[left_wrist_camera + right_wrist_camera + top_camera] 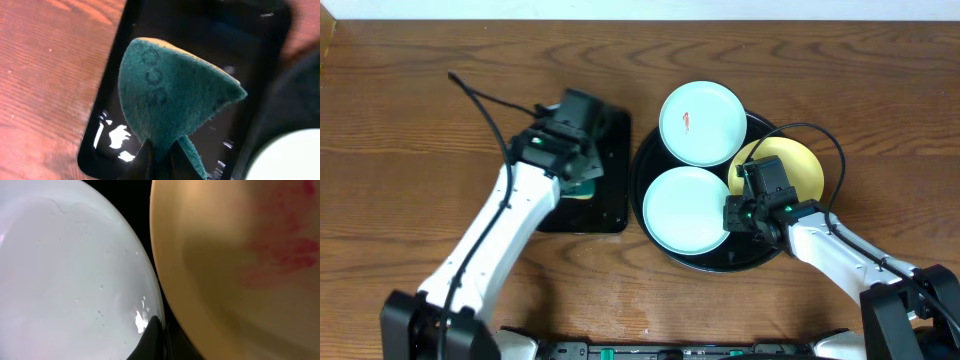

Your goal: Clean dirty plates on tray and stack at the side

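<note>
The round black tray [756, 252] holds three plates. A mint plate with a red smear [701, 123] lies at the back. A second mint plate [685, 208] lies at the front, wet with droplets in the right wrist view [70, 270]. A yellow plate [798, 165] with a red smear [240, 255] lies on the right, partly under my right arm. My right gripper [729, 216] grips the front mint plate's right rim, one finger on top [154, 335]. My left gripper [578, 172] is shut on a folded green sponge [170, 90] over the rectangular tray.
The rectangular black tray [605, 215] lies left of the round tray, wet and glossy in the left wrist view [200, 30]. Bare wooden table [410, 150] surrounds both trays. A black cable [480, 100] runs over the left arm.
</note>
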{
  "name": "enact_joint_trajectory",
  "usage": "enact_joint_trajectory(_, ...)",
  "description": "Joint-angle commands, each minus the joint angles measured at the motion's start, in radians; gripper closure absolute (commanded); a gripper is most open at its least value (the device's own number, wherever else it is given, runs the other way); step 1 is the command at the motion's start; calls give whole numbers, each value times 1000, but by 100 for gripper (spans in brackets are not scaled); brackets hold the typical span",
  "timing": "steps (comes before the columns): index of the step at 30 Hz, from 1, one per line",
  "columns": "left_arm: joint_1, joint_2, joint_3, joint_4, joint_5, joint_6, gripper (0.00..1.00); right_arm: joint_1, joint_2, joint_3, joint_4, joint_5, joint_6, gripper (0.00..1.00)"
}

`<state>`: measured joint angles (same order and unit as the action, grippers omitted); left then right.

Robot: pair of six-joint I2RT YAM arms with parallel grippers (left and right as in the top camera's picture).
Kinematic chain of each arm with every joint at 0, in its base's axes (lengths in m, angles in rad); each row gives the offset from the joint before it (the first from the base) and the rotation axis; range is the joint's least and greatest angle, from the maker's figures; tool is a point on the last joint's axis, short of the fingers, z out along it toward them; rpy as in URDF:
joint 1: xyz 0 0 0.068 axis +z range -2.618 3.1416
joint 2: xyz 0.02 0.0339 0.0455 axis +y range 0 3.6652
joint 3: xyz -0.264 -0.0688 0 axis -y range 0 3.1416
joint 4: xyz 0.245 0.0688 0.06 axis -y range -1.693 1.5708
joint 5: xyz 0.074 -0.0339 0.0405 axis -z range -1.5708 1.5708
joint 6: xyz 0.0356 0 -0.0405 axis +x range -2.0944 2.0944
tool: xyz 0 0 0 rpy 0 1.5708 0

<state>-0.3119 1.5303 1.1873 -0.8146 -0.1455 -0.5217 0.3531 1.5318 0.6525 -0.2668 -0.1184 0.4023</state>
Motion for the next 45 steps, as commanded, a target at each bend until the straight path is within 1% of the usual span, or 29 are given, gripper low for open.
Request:
enact_joint_trajectory(1, 47, 48, -67, 69, 124, 104, 86, 15, 21, -12, -13, 5, -22, 99)
enact_joint_trajectory(2, 54, 55, -80, 89, 142, 111, 83, 15, 18, -11, -13, 5, -34, 99)
enact_joint_trajectory(4, 60, 68, -88, 102, 146, 110, 69, 15, 13, -10, -13, 10, -49, 99)
enact_joint_trajectory(5, 60, 68, -87, 103, 147, 110, 60, 15, 9, -6, -14, 10, -60, 99)
enact_joint_trajectory(8, 60, 43, -64, 88, 174, 136, 37, 15, -13, 18, -40, 10, -94, 99)
enact_joint_trajectory(9, 60, 30, -52, 74, 182, 136, 33, 15, -26, 32, -59, 10, -109, 99)
enact_joint_trajectory(11, 60, -13, -27, 45, 195, 136, 29, 15, -52, 64, -100, 17, -130, 99)
enact_joint_trajectory(16, 59, -187, -9, -2, 234, 136, 26, 15, -125, 189, -244, 88, -174, 99)
enact_joint_trajectory(19, 60, -299, -9, -34, 235, 136, 25, 15, -150, 269, -294, 108, -199, 99)
enact_joint_trajectory(23, 60, -443, -9, -80, 235, 136, 25, 15, -152, 359, -301, 107, -200, 99)
enact_joint_trajectory(27, 60, -557, -9, -116, 236, 136, 25, 16, -152, 419, -268, 105, -217, 99)
enact_joint_trajectory(31, 59, -661, -9, -137, 237, 129, 25, 53, -151, 444, -162, 102, -219, 99)
enact_joint_trajectory(35, 59, -730, -9, -143, 245, 117, 25, 144, -137, 444, -28, 109, -229, 99)
enact_joint_trajectory(37, 59, -752, -9, -146, 261, 117, 25, 199, -111, 444, 39, 145, -237, 99)
enact_joint_trajectory(40, 59, -766, -9, -155, 273, 117, 25, 282, -40, 444, 151, 233, -283, 99)
enact_joint_trajectory(45, 59, -766, -9, -188, 273, 117, 25, 396, 93, 444, 375, 458, -455, 99)
